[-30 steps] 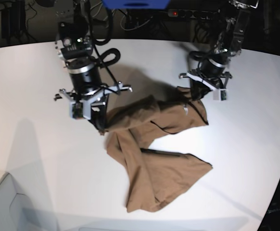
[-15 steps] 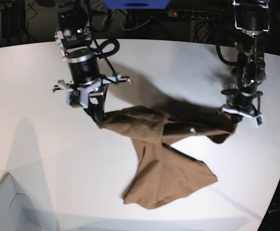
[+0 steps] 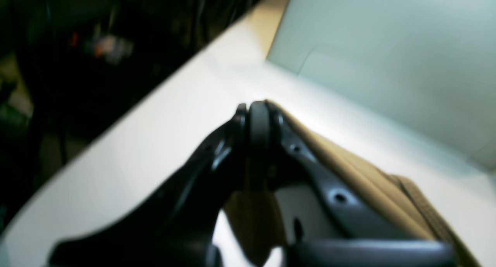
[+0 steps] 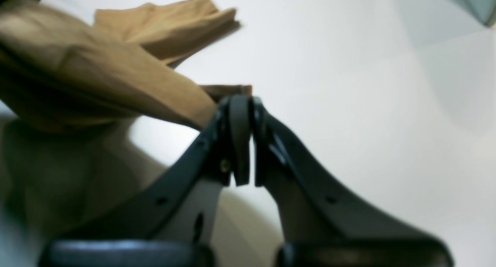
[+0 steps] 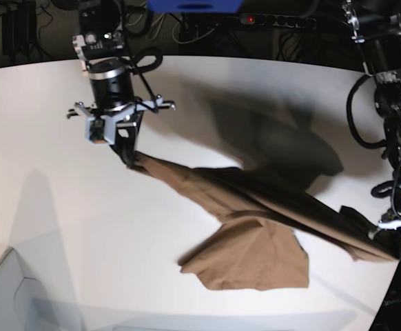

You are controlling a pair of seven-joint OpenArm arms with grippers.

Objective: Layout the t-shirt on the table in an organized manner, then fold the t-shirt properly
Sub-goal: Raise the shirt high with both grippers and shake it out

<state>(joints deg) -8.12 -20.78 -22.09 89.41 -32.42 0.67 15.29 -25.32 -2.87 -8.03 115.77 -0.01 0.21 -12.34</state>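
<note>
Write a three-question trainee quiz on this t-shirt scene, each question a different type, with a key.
1. True or false: both end effectors are shut on the t-shirt.
2. Multiple choice: how does the t-shirt lie? A) flat and smoothed out; B) stretched between the arms, its lower part draped on the table; C) folded in a neat square.
3. Fill in: in the base view, the left end effector sits near the table's ____ edge, while the right end effector is over toward the left.

Key: 1 true; 2 B; 3 right.
</note>
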